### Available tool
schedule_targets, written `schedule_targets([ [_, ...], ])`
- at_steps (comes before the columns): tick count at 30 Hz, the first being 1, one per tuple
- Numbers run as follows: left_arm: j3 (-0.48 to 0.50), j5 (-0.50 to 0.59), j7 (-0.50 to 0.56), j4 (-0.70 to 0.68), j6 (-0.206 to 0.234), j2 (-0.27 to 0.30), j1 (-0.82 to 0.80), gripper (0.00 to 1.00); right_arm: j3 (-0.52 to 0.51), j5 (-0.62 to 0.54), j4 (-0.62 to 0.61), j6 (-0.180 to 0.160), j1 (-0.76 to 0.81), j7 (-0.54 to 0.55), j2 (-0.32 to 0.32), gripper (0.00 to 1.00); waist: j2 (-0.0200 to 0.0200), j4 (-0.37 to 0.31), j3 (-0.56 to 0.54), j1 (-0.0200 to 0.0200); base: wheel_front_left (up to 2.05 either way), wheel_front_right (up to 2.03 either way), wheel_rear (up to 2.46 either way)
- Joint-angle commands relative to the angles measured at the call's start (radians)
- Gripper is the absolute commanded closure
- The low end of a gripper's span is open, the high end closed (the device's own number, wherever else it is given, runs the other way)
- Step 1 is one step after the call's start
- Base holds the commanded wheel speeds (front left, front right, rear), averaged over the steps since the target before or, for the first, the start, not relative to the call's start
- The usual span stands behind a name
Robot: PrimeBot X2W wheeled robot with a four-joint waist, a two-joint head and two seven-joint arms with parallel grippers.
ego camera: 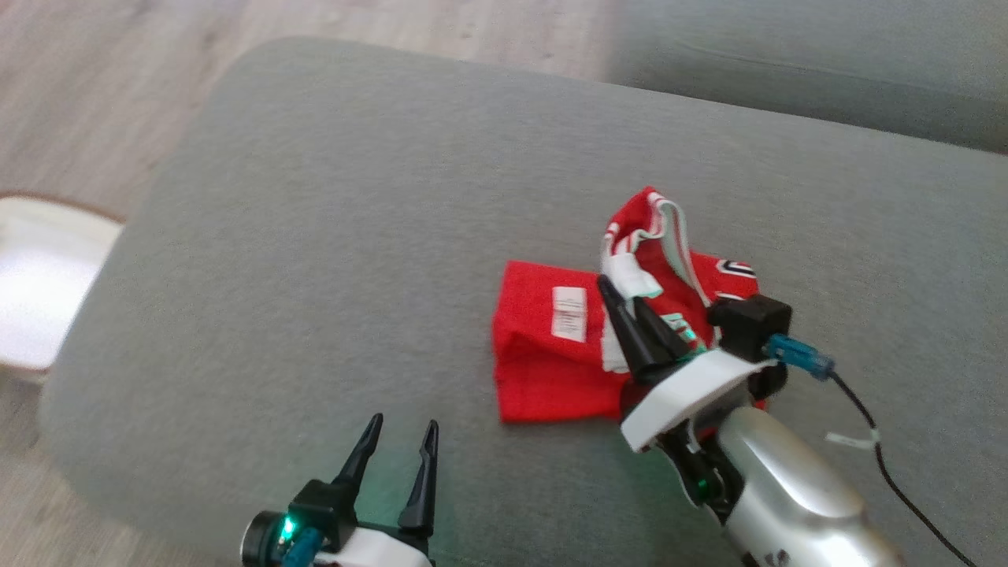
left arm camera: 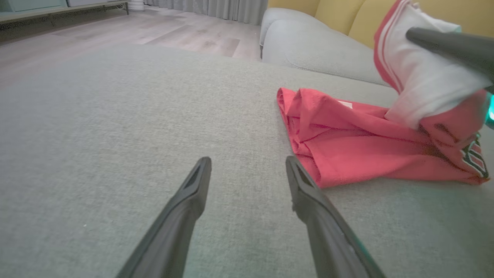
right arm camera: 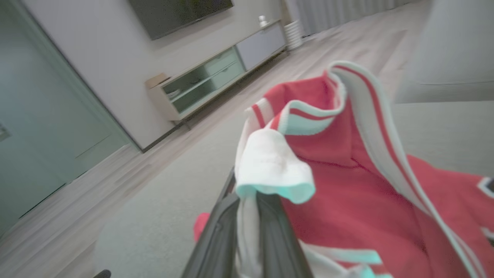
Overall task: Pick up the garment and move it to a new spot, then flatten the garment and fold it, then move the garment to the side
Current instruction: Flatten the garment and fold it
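Along the left edge of the head view, a pale rounded object (ego camera: 43, 276) with a brown rim sits on the wooden floor (ego camera: 94, 79); what it is cannot be told. A grey sofa seat (ego camera: 331, 236) spans the middle of the frame. Lower left of centre, the left end effector (ego camera: 404, 423) hangs over the seat's near edge. Its two dark fingers are spread with nothing between them, and it is well apart from the clothing.

Right of centre, a red jersey (ego camera: 543, 362) with white and teal trim lies on the seat. Its left part is flat, with a white label (ego camera: 569, 313) facing up, and its right part is pulled up into a peak. The right end effector (ego camera: 622, 293) has its fingers pressed together on a white cuff of that raised part. A black cable (ego camera: 882, 457) trails from its wrist toward the lower right.

From the left wrist, the spread fingers (left arm camera: 185, 208) frame bare seat, and the jersey (left arm camera: 347, 154) lies to the right. From the right wrist, a low cabinet (right arm camera: 216, 77) stands at upper left, and right of it white fabric is clamped between the closed fingers (right arm camera: 216, 239).
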Motion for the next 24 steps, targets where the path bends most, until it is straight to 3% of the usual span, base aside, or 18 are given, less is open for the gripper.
schedule_targets([
  [1, 0.02, -0.003, -0.01, -0.021, 0.002, 0.001, -0.028, 0.0, 0.029, 0.007, -0.014, 0.007, -0.048, 0.0, 0.024, 1.0, 0.0, 0.079, 0.005, 0.0, 0.0, 0.0, 0.0],
  [2, 0.014, -0.004, -0.01, -0.021, 0.002, 0.001, -0.028, 0.0, 0.04, 0.011, 0.003, 0.007, -0.055, 0.0, 0.027, 1.0, 0.0, 0.096, 0.006, 0.0, 0.0, 0.0, 0.0],
  [3, 0.009, -0.006, -0.01, -0.02, 0.003, 0.001, -0.029, 0.0, 0.048, 0.016, 0.021, 0.007, -0.061, 0.001, 0.031, 0.9, 0.0, 0.111, 0.007, 0.0, 0.0, 0.0, 0.0],
  [4, 0.005, -0.008, -0.01, -0.02, 0.004, 0.001, -0.029, 0.0, 0.055, 0.021, 0.04, 0.007, -0.067, 0.002, 0.035, 0.23, 0.0, 0.122, 0.007, 0.0, 0.0, 0.0, 0.0],
  [5, 0.003, -0.012, -0.01, -0.019, 0.006, 0.001, -0.029, 0.0, 0.059, 0.024, 0.056, 0.007, -0.073, 0.0, 0.039, 0.0, 0.0, 0.131, 0.006, 0.0, 0.0, 0.0, 0.0],
  [12, 0.021, -0.018, -0.01, -0.024, 0.022, 0.001, -0.037, 0.0, 0.0, -0.052, 0.116, 0.007, -0.102, -0.034, 0.038, 0.0, 0.0, 0.092, -0.004, 0.0, 0.0, 0.0, 0.0],
  [24, 0.105, 0.018, -0.01, -0.028, 0.03, 0.001, -0.086, 0.0, -0.396, -0.347, 0.067, 0.007, 0.052, -0.036, 0.024, 0.0, 0.0, -0.104, -0.041, 0.0, 0.0, 0.0, 0.0],
])
